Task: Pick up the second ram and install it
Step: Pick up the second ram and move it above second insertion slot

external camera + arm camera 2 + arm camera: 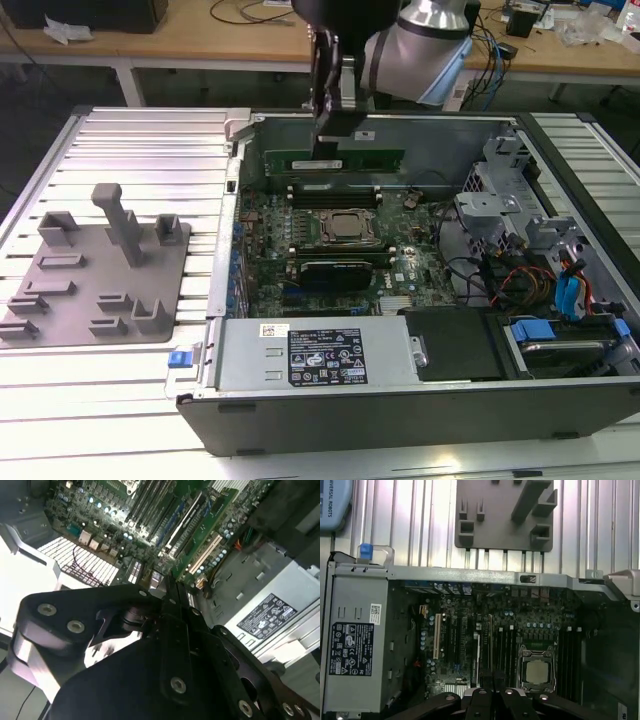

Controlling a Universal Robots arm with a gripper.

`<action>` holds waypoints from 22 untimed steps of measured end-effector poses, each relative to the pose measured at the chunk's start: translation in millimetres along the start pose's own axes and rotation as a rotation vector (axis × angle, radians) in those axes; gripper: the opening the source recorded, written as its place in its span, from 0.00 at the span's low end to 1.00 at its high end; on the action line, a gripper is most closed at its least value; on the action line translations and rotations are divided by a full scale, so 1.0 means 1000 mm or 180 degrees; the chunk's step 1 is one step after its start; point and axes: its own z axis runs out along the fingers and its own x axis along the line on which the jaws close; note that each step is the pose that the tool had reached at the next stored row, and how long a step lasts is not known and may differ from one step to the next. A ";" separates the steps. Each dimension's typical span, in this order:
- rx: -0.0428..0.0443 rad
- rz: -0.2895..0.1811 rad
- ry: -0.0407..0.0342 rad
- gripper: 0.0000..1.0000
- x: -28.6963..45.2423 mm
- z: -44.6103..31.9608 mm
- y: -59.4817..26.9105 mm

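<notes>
The black gripper (pixel 330 148) hangs over the far side of the open grey computer case (pixel 400 405). Its fingers are drawn narrow and, as far as I can judge, pinch the top edge of the second ram (pixel 380 160), a long thin green circuit-board strip, at mid-length. The strip's long axis runs from the exterior view's left to right, parallel to the black memory slots (pixel 335 190) just below it, on the far side of the square metal CPU socket (pixel 347 227).
</notes>
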 end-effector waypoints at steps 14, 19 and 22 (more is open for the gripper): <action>-0.0023 -0.0041 0.0001 0.09 -0.0094 0.0299 -0.0209; -0.0035 -0.0044 0.0001 0.09 -0.0094 0.0371 -0.0294; -0.0041 -0.0044 0.0000 0.09 -0.0099 0.0413 -0.0341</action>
